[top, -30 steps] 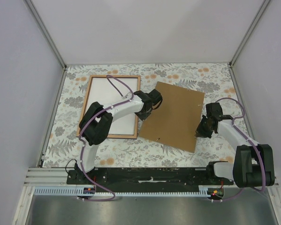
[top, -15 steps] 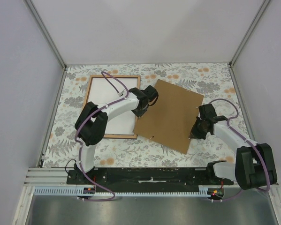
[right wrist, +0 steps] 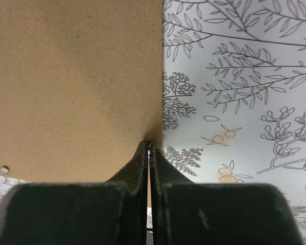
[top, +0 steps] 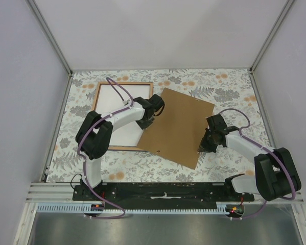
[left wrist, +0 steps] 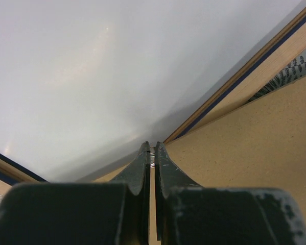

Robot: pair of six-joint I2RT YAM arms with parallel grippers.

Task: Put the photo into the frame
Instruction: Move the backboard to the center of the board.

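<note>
The frame (top: 124, 82) lies flat at the table's left, and the photo (top: 109, 99) rests inside it with its white back up. A flat brown backing board (top: 178, 127) is held between both arms, its left corner over the frame's right rim. My left gripper (top: 144, 123) is shut on the board's left edge; the left wrist view shows it (left wrist: 151, 148) over the white photo (left wrist: 112, 76), with the frame's rim (left wrist: 234, 87) running diagonally past. My right gripper (top: 206, 146) is shut on the board's right edge (right wrist: 150, 144), with the board (right wrist: 76, 87) to its left.
A floral tablecloth (top: 224, 87) covers the table, and grey walls enclose it on three sides. A purple cable (top: 117, 88) loops over the frame. A small metal tab (right wrist: 5, 169) sits at the board's near edge.
Both arms have carried the backing board to the left; its left corner now overlaps the frame's right side. The frame and photo have not moved.
</note>
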